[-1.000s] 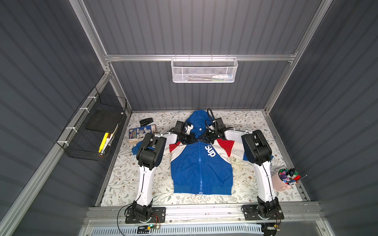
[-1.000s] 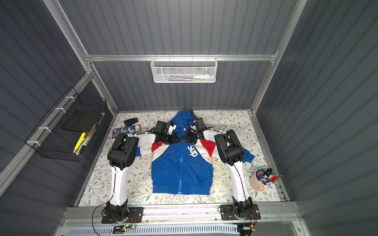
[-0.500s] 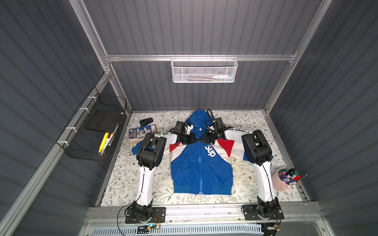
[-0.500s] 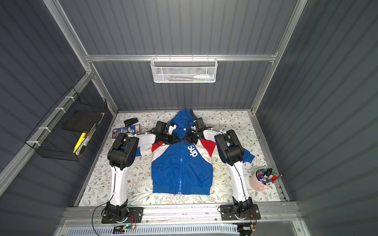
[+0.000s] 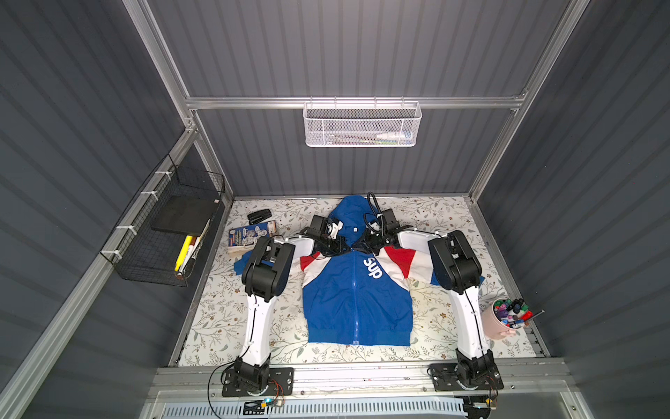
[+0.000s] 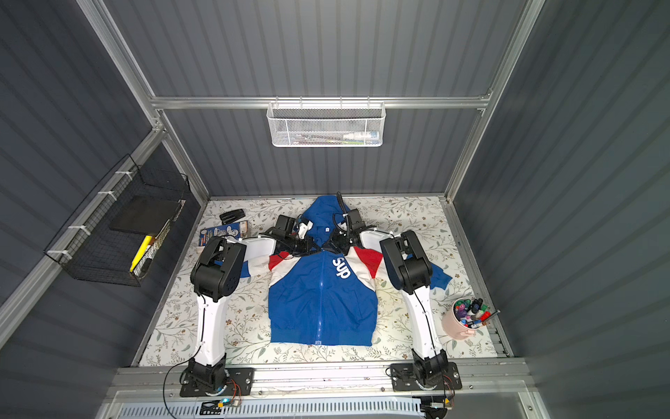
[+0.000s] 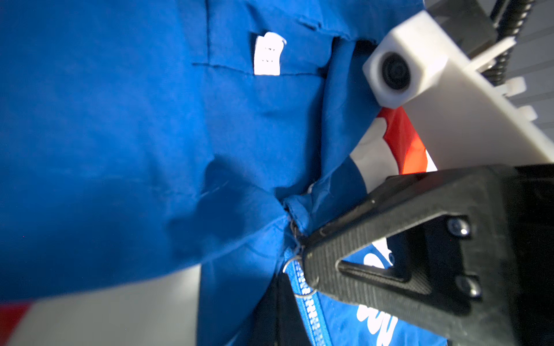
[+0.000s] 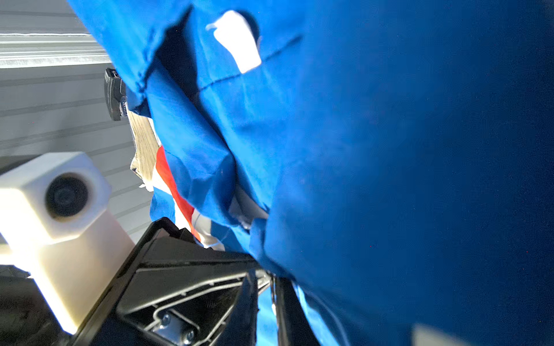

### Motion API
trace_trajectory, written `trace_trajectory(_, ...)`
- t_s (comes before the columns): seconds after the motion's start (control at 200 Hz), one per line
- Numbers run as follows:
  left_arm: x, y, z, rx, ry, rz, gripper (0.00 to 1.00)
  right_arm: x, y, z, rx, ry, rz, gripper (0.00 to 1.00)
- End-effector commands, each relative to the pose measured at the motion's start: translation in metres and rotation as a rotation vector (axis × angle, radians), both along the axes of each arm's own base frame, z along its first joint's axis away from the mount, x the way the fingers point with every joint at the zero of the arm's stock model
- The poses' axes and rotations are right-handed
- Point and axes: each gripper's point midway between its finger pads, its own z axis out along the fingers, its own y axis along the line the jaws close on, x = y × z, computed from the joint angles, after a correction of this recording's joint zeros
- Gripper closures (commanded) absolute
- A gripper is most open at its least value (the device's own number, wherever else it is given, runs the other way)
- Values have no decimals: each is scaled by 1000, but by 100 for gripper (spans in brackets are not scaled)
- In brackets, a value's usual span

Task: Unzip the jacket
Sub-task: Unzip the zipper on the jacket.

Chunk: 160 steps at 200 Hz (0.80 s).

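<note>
**Grippers at collar, jacket zipped**

Left gripper (image 5: 339, 243) is closed tight at the collar, left of the zipper (image 5: 354, 290); grip on cloth unclear. Jacket (image 5: 357, 301) lies flat, front up, mid floral table (image 5: 217, 319), hood toward the back wall, zipped up. Right gripper (image 7: 307, 257) at the zipper top, jaws narrow; can't tell if it's pinching anything.

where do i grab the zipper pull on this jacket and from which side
Pinch the wire ring pull at the top of the zipper on the jacket. Come down from above on the hood side, jaws straddling the zipper line: the ring seems to lie flat on the teeth, and the right gripper sits right there.
</note>
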Motion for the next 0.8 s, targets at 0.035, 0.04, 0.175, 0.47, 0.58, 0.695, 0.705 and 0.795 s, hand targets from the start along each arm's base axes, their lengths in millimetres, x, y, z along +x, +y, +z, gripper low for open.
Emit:
trace_trajectory(0.035,-26,9,-38,90,99,-11,100,-9,-3,-24,-40,51,0,85)
trace_trajectory(0.04,-26,9,-38,90,100,-12,100,-9,-4,-24,-42,51,1,85)
trace_trajectory(0.175,-26,8,-38,85,101,-11,100,-10,-7,-26,-77,43,10,84)
trace_trajectory(0.47,-26,7,-35,78,100,-14,100,-9,11,-25,-27,23,8,83)
trace_trajectory(0.58,-26,6,-34,71,100,-15,100,-10,9,-30,-40,30,0,85)
trace_trajectory(0.695,-26,8,-34,80,97,-14,100,-12,6,-31,-58,28,-3,88)
trace_trajectory(0.705,-26,8,-34,80,97,-15,100,-12,5,-32,-61,29,-3,88)
trace_trajectory(0.795,-27,8,-36,83,100,-15,100,-13,4,-34,-75,31,-2,90)
